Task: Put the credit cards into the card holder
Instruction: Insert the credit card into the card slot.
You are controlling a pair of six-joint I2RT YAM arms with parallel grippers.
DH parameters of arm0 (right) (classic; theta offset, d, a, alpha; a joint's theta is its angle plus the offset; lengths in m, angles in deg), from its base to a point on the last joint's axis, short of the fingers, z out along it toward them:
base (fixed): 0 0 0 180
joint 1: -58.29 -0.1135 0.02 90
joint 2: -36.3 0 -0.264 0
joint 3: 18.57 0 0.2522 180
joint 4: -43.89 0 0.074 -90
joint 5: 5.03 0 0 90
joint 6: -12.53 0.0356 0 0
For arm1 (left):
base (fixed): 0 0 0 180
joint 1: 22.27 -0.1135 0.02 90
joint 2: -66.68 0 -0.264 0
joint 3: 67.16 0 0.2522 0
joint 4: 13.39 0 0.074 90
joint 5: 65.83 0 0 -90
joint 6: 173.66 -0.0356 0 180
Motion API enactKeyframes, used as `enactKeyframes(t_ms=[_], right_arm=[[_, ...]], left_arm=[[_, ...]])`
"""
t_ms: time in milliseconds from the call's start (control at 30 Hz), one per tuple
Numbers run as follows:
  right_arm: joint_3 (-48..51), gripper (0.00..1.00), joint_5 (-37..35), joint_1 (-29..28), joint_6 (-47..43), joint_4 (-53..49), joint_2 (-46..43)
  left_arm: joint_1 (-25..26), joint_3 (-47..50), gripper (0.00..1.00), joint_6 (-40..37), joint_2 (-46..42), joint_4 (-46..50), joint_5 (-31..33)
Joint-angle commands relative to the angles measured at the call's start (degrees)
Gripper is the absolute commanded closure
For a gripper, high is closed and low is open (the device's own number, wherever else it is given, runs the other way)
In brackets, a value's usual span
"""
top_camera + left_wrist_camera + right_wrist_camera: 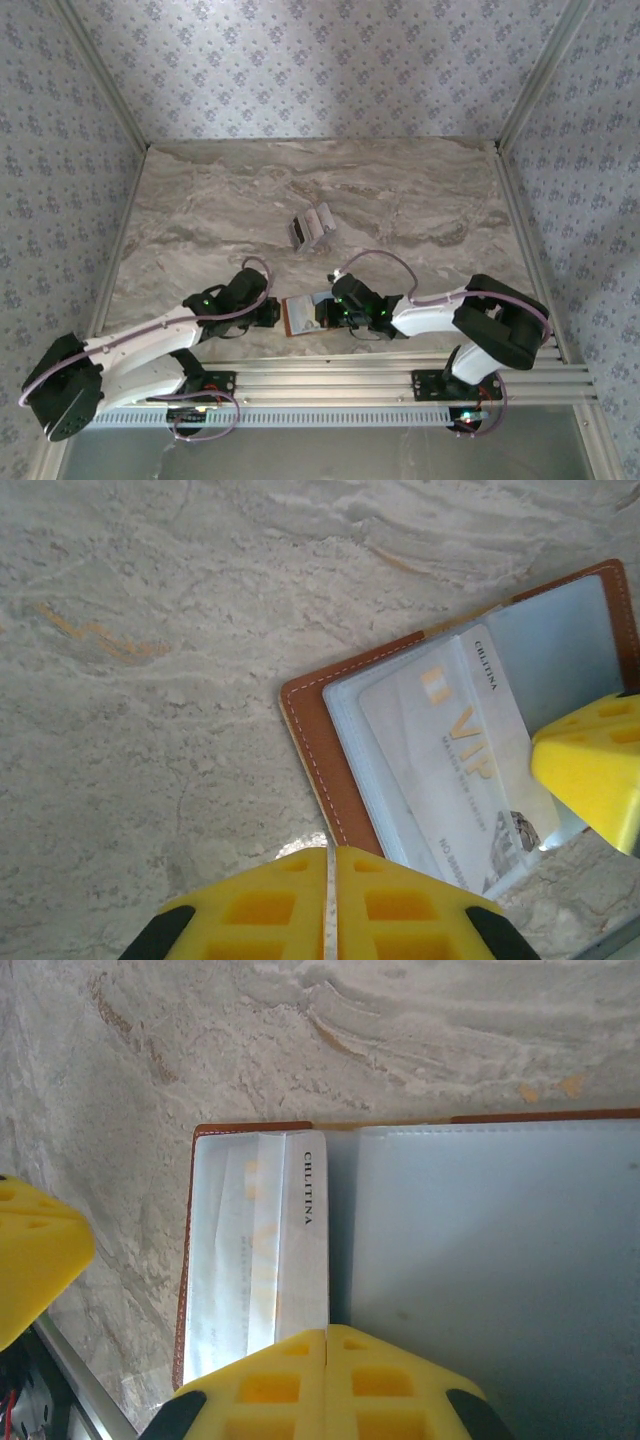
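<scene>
- Top external view: the card holder [298,316] is seen lying open on the marble-patterned table [220,200], close to the near edge and between the two grippers.
- The left gripper [272,312] is placed just beside the holder's left edge. The right gripper [322,312] is placed over its right part.
- The credit cards [311,228] are gathered in a small cluster farther back, near the middle of the table, well apart from the holder and from both arms.
- Left wrist view: the left gripper [332,858] is shown with its yellow fingers pressed together along a thin seam, and nothing is seen held between them. Bare table is seen under the tips, just beside the brown stitched border of the card holder [320,750].
- A pale card [460,770] with gold "VIP" lettering is seen tucked under a clear pocket of the holder.
- One yellow finger [590,770] of the right gripper is seen at the right, over the holder's inside.
- Right wrist view: the right gripper [327,1338] is likewise closed, finger against finger, with nothing gripped. Its tips are set over the inside of the card holder [480,1260], at the edge of the pale card [255,1250]. Whether they touch it cannot be told.
- One finger [30,1250] of the left gripper is seen at the left, beside the holder's brown edge.
</scene>
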Motion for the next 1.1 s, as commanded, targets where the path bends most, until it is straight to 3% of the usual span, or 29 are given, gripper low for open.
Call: enactKeyframes(t_ms=[0, 500, 967, 1067], right_arm=[[-0.87, 1.0, -0.48, -0.54, -1.47, -2.82, 1.03], [-2.4, 1.0, -1.1, -1.8, -2.52, -4.62, 1.18], [-5.94, 1.0, 0.83, -3.73, -3.96, -2.88, 3.79], [-6.62, 0.94, -1.02, -4.06, -4.96, -6.49, 2.54]], left_arm=[[-0.17, 0.52, 0.9, 1.38, 1.76, -3.4, -1.45], [0.51, 0.47, 0.93, 1.83, 11.05, -9.64, -2.51], [1.94, 0.58, 0.94, 2.75, 12.6, -11.05, -1.94], [2.02, 0.63, 0.94, 2.89, 12.52, -10.66, -1.55]])
